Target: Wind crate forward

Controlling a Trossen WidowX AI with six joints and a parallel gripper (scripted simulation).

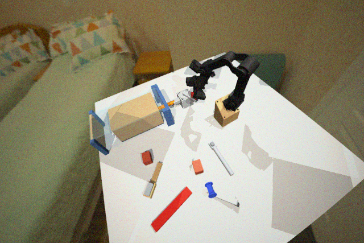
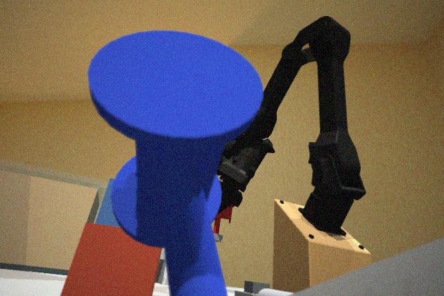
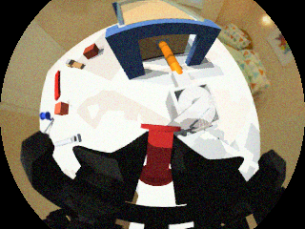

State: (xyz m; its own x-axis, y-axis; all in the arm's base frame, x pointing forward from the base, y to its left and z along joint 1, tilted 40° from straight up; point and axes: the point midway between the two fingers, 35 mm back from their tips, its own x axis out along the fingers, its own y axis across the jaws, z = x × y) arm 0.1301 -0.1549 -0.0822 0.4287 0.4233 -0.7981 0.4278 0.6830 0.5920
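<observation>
From the top view's middle:
1. We count two red blocks (image 1: 147, 157) (image 1: 197, 167) (image 2: 111, 260) (image 3: 91, 51) (image 3: 61, 109), at seven and six o'clock.
2. We see one red strip (image 1: 171, 209) (image 3: 57, 85), six o'clock.
3. We spot one silver bar (image 1: 222, 158) (image 3: 68, 140), five o'clock.
4. We find one blue knob (image 1: 210, 189) (image 2: 175, 81) (image 3: 45, 115), five o'clock.
5. We count one big box (image 1: 136, 116) (image 2: 53, 213) (image 3: 162, 10), nine o'clock.
6. We see two pillows (image 1: 88, 38) (image 1: 21, 47) (image 3: 235, 35) (image 3: 254, 72), ten o'clock.
</observation>
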